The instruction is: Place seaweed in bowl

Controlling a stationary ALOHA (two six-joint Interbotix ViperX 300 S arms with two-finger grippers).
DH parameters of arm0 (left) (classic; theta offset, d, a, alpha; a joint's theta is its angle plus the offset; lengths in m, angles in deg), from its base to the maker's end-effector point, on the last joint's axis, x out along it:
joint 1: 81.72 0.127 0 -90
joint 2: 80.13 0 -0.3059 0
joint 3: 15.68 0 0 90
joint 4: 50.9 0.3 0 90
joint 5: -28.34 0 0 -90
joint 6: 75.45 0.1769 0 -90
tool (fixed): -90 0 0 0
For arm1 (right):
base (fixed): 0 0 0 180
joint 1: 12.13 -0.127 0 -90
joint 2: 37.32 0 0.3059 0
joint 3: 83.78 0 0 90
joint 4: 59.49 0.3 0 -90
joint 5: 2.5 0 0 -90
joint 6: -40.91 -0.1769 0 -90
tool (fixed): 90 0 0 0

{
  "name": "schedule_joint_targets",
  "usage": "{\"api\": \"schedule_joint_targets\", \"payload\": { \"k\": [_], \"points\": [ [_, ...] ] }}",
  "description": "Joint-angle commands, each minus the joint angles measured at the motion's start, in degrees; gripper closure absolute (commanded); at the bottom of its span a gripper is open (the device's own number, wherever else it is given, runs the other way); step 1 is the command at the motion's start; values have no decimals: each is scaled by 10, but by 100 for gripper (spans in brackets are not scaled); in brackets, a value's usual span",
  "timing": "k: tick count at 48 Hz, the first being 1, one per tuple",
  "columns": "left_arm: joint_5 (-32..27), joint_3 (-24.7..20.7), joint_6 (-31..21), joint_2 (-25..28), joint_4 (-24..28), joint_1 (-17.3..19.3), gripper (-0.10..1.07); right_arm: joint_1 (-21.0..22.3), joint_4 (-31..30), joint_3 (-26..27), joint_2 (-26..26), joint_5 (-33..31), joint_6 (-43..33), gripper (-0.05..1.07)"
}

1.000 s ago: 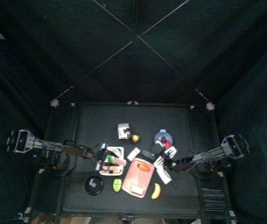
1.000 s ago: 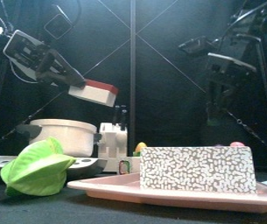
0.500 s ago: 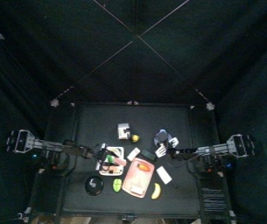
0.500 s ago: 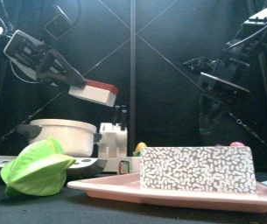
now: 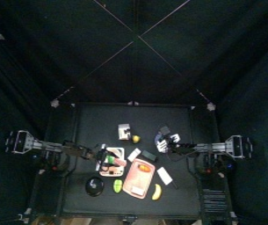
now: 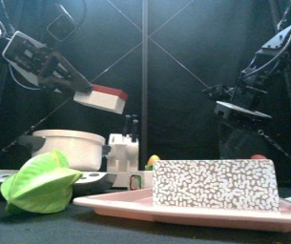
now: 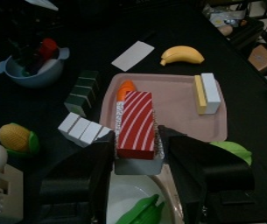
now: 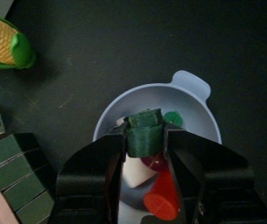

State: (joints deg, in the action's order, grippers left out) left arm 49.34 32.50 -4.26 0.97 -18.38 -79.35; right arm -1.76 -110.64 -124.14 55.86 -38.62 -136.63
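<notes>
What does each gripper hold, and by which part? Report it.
Left gripper: striped sushi block, by its long sides. Right gripper: green seaweed piece, by its opposite edges.

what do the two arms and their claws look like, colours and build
Both arms are black, thin jointed links with boxy dark motor housings and loose black cables. The left arm shows a small white marking near its top. The right arm is mostly dark. Each claw, left and right, has two broad, flat black jaws with rounded edges.
</notes>
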Motion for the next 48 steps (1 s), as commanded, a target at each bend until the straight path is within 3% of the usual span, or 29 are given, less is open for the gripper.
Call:
{"api": "schedule_joint_targets", "payload": {
  "k": [1, 21, 40, 48],
  "points": [
    [5, -5, -1, -9, -1, 2, 29, 8, -1, 6, 3, 8, -1, 29],
    [5, -3, -1, -11, -1, 2, 29, 5, 0, 6, 1, 21, -1, 4],
    [2, -2, -2, -13, -1, 2, 29, 4, 14, 8, 1, 19, 0, 4],
    [-3, 13, -4, -50, -5, 15, 29, -23, 25, 6, 37, 18, -1, 4]
  ]
}}
